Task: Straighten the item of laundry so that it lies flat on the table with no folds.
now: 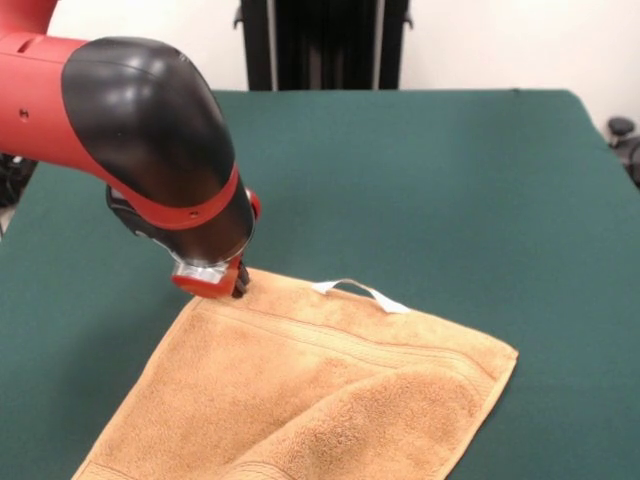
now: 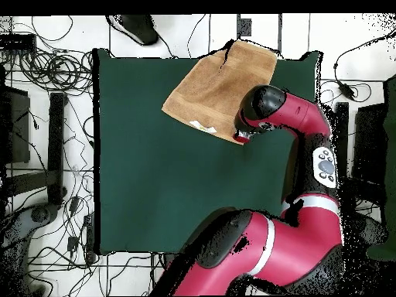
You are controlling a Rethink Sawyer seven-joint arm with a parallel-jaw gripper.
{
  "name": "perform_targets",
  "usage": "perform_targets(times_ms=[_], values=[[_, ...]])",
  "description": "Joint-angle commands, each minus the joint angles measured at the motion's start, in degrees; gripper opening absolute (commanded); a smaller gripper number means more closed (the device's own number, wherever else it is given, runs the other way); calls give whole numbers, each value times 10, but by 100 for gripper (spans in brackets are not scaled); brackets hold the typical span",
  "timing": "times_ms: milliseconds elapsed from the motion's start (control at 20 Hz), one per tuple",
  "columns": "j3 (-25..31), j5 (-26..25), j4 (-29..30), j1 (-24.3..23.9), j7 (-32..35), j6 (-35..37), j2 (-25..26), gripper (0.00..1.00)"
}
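The golden-tan towel (image 1: 300, 390) lies at the near side of the green table (image 1: 450, 180) and runs off the picture's bottom edge. A woven band runs along its far hem, with the white loop tag (image 1: 360, 293) sticking out there. A flap is folded diagonally over its near right part. My gripper (image 1: 235, 283) is down at the towel's far left corner, touching it, mostly hidden under the arm's wrist. In the overhead view the towel (image 2: 220, 89) lies at the table's (image 2: 155, 178) top right, reaching its top edge, with the gripper (image 2: 243, 139) at the towel's lower right corner.
The red and black arm (image 1: 150, 130) hangs over the table's left part in the front view. A black stand (image 1: 320, 40) is behind the far edge. Cables (image 2: 46, 69) lie on the floor left of the table in the overhead view.
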Motion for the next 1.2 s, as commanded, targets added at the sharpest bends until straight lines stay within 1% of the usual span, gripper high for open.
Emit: perform_targets(times_ms=[50, 450, 1200], values=[[38, -38, 85, -19, 95, -144, 131, 0], [57, -31, 118, -36, 91, -215, 116, 0], [56, -28, 115, -32, 88, -204, 115, 0]])
